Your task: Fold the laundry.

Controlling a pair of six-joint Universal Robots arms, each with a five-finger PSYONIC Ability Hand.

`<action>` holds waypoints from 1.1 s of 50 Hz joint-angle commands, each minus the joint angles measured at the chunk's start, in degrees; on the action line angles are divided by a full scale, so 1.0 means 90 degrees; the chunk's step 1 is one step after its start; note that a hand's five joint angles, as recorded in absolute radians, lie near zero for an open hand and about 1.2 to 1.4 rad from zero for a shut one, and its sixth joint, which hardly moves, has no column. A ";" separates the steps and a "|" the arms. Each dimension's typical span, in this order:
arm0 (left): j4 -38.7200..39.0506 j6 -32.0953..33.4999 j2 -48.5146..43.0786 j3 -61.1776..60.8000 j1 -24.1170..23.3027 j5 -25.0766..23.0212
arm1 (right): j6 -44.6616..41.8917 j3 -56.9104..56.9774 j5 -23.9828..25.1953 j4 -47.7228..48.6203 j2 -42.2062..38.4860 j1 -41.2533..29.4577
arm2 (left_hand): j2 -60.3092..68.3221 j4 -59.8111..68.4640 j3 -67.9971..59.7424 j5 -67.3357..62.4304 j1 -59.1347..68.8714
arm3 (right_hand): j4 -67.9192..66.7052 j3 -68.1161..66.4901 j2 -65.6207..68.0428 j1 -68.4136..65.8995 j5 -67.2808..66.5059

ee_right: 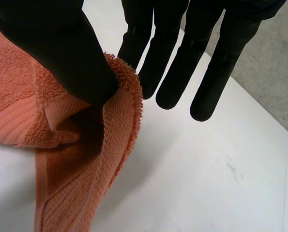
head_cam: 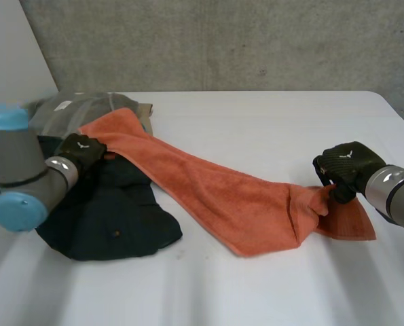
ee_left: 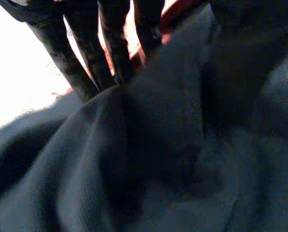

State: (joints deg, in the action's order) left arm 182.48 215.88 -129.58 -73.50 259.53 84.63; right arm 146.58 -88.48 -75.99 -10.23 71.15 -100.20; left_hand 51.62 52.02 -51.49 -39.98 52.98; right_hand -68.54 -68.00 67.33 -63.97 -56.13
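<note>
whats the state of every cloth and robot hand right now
orange towel: unfolded, stretched diagonally, one end bunched
dark garment: crumpled, partly under the towel
grey garment: unfolded, in a heap
right robot hand: pinching the towel's bunched end
left robot hand: at the towel's other end, grip unclear

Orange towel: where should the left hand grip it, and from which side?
Grip the orange towel at its far-left corner, draped on the dark garment beside the left hand. Come from the pile side: the right hand pinches the opposite end, so that corner is free.
</note>
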 commanded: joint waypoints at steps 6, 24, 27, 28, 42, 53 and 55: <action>0.1325 -0.0167 0.1710 0.0490 0.0186 0.0655 | -0.0007 -0.0090 0.0035 0.0121 0.0064 0.0147 | 0.3153 0.3109 -0.3168 -0.3336 0.3002 | -0.1274 -0.1333 0.1408 -0.1781 -0.1541; -0.0392 -0.0725 -0.1167 0.6380 0.1076 0.0763 | 0.0022 -0.0110 0.0143 0.0082 0.0064 0.0147 | 0.3153 0.3109 -0.3168 -0.3336 0.3002 | -0.1274 -0.1333 0.1408 -0.1781 -0.1541; -0.0471 -0.0705 -0.1470 0.6274 0.0939 0.0539 | 0.0032 -0.0129 0.0143 0.0082 0.0073 0.0157 | 0.3153 0.3109 -0.3168 -0.3336 0.3002 | -0.1274 -0.1333 0.1408 -0.1781 -0.1541; -0.0471 -0.0705 -0.1529 0.6205 0.0919 0.0489 | 0.0032 -0.0129 0.0143 0.0082 0.0073 0.0157 | 0.2508 0.2464 -0.2522 -0.2690 0.2356 | -0.1274 -0.1333 0.1408 -0.1781 -0.1541; -0.0041 -0.0363 -0.0515 0.4185 0.0295 0.0538 | 0.0285 0.0163 0.0309 0.0062 0.0639 -0.0067 | -0.4624 -0.4669 0.4610 0.4442 -0.4776 | -0.1274 -0.1333 0.1408 -0.1781 -0.1541; -0.0002 -0.0393 -0.0239 0.2348 -0.1188 -0.0926 | 0.2011 0.1198 0.0982 0.0208 0.2444 -0.1044 | -0.4624 -0.4669 0.4610 0.4442 -0.4776 | -0.1274 -0.1333 0.1408 -0.1781 -0.1541; -0.0041 -0.0354 -0.0425 0.2327 -0.1414 -0.0956 | 0.2306 0.1296 0.1060 0.0257 0.2680 -0.1074 | -0.4624 -0.4669 0.4610 0.4442 -0.4776 | -0.1274 -0.1333 0.1408 -0.1781 -0.1541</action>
State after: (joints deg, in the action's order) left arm 182.78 212.30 -129.81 -49.66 253.46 79.94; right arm 158.76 -80.51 -69.46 -9.06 88.31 -107.05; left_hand 11.55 11.25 -11.78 -2.49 10.74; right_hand -68.55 -68.09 67.30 -63.97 -56.13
